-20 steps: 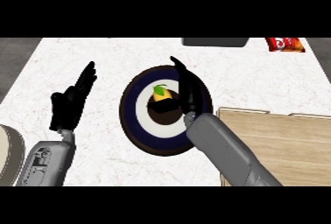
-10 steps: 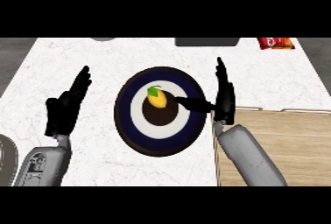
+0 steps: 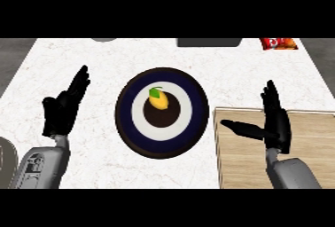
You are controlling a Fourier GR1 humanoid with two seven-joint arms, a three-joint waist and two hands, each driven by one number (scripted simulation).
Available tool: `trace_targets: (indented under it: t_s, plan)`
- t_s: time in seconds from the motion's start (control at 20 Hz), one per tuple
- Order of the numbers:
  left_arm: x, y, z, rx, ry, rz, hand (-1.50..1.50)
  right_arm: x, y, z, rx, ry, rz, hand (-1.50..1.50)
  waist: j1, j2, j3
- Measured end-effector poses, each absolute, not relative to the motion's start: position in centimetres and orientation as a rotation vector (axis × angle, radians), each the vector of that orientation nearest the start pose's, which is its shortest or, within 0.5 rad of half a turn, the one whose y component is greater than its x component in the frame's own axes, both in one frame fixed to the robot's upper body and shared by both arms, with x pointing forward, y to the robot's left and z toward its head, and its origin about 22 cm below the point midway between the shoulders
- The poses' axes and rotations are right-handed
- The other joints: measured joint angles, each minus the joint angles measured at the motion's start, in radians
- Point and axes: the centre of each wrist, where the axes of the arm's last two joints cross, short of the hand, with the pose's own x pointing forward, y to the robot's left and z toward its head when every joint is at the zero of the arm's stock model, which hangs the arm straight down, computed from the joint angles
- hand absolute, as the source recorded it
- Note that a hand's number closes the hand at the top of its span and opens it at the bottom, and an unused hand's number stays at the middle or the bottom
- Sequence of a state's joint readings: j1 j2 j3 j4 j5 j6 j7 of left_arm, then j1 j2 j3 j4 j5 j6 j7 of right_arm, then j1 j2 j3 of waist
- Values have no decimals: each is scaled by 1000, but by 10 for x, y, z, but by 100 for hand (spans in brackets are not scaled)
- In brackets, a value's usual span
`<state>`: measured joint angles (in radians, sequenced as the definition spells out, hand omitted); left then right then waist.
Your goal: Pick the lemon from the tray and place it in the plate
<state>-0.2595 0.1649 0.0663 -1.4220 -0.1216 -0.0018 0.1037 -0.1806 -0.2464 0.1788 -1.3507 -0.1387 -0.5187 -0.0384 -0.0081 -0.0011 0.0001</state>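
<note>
Yellow lemon (image 3: pixel 159 101) resting inside plate (image 3: pixel 137 133), near its centre. Well apart from right hand (image 3: pixel 273 122), fingers straight, above wooden tray (image 3: pixel 314 150). Left hand (image 3: pixel 64 106) likewise open, beside plate's left rim.

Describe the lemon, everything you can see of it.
The lemon is small, yellow and oval, with a green leaf at its far end. It lies in the plate, on the far edge of the dark centre, reaching onto the white ring. Neither hand touches it: the right hand is over the wooden tray, the left hand rests open left of the plate.
</note>
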Motion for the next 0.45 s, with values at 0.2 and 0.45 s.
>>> trace_targets:
  t_s: [0.2, 0.45]
  plan:
    - [303, 259, 44, 224, -1561, -221, 0, 266, -269, -14, -383, -1552, -109, -150, 3, 0, 0]
    - [302, 255, 41, 217, -1562, -216, 0, 259, -295, -30, -367, -1552, -123, -150, 6, 1, 0]
